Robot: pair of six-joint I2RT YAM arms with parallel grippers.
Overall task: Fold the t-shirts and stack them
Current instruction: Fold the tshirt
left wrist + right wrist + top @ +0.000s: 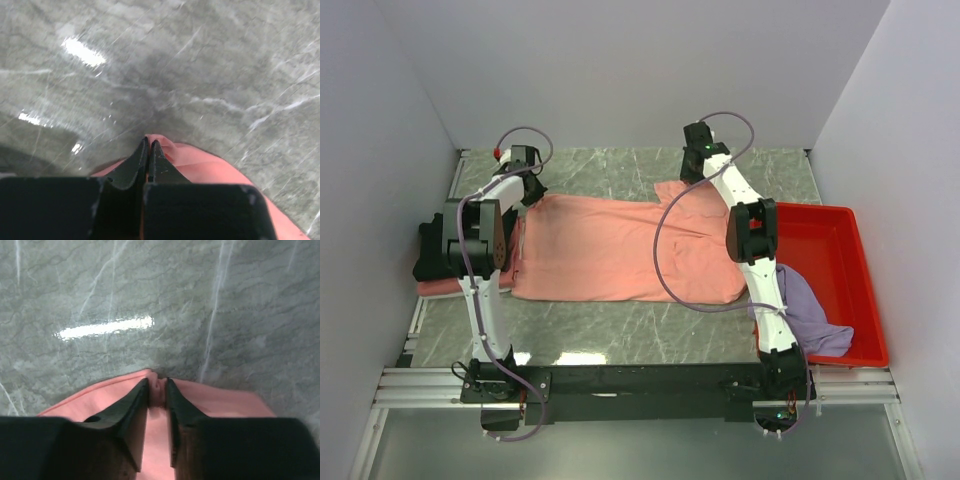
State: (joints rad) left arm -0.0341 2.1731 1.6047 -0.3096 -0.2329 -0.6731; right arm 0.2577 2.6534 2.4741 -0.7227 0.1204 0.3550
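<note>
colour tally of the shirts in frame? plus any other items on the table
salmon-pink t-shirt: 1
black t-shirt: 1
pink t-shirt, under the black one: 1
lavender t-shirt: 1
red tray: 1
Total: 5 (4 shirts, 1 tray)

Grey marbled table [620,340], glossy, catching white glare ahead of the left fingers [131,167] and the right fingers [131,407]. Carries a salmon shirt [610,250], spread flat from one pair of fingers to the other. Behind and outward of the left fingers, holds a pink shirt [440,287] under a black shirt [428,262]. Behind and outward of the right fingers, bears a red tray [830,240], just beside the salmon shirt.
</note>
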